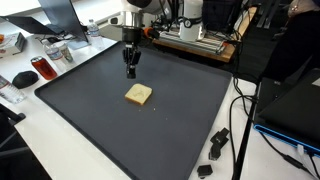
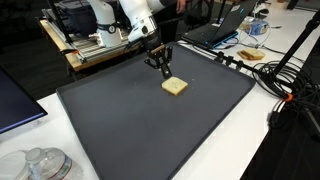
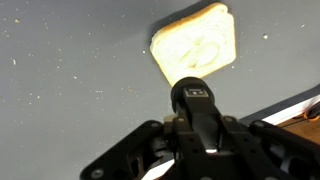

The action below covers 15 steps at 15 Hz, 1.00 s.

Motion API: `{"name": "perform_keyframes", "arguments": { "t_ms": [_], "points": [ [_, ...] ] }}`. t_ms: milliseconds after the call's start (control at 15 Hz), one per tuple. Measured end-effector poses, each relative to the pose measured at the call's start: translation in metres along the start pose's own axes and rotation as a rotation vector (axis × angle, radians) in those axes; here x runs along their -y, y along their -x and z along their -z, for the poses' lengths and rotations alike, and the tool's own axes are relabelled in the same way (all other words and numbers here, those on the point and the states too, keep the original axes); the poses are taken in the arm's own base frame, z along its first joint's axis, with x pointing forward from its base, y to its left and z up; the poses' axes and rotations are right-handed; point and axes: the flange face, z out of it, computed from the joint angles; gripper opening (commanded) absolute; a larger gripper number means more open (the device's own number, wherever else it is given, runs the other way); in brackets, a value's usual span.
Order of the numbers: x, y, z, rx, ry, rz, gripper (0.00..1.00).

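Observation:
A pale yellow square piece, like a sponge or a slice of bread [image 1: 139, 94] [image 2: 174, 86] [image 3: 195, 45], lies flat on the dark grey mat [image 1: 120, 135] [image 2: 140, 130]. My gripper [image 1: 131, 66] [image 2: 162, 63] [image 3: 196, 120] hangs just behind it in both exterior views, pointing down, a little above the mat. It is shut on a black cylindrical object [image 3: 192, 96] that sticks out past the fingertips. In the wrist view the tip of that object sits right at the yellow piece's near edge; whether they touch I cannot tell.
Beside the mat stand a red can [image 1: 42, 68], a black mouse [image 1: 22, 77] and a silver laptop [image 1: 45, 22]. Black clips and cables [image 1: 215, 145] lie at one mat corner. Elsewhere are clear bottles [image 2: 40, 165], some food [image 2: 250, 52] and cables [image 2: 290, 90].

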Motion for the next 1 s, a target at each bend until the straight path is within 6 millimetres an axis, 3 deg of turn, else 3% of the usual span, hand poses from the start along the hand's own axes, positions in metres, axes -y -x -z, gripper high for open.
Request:
{"name": "perform_keyframes", "arguments": {
  "t_ms": [333,533,733,1000],
  "points": [
    [-0.018,0.011,0.002,-0.004,0.009,0.023,0.05],
    [-0.014,0.019,0.002,-0.002,0.016,0.071,0.05],
    [0.006,0.029,0.005,0.0,0.078,0.135,0.05],
    [0.049,0.047,0.01,-0.008,0.179,0.222,0.05]
  ]
}}
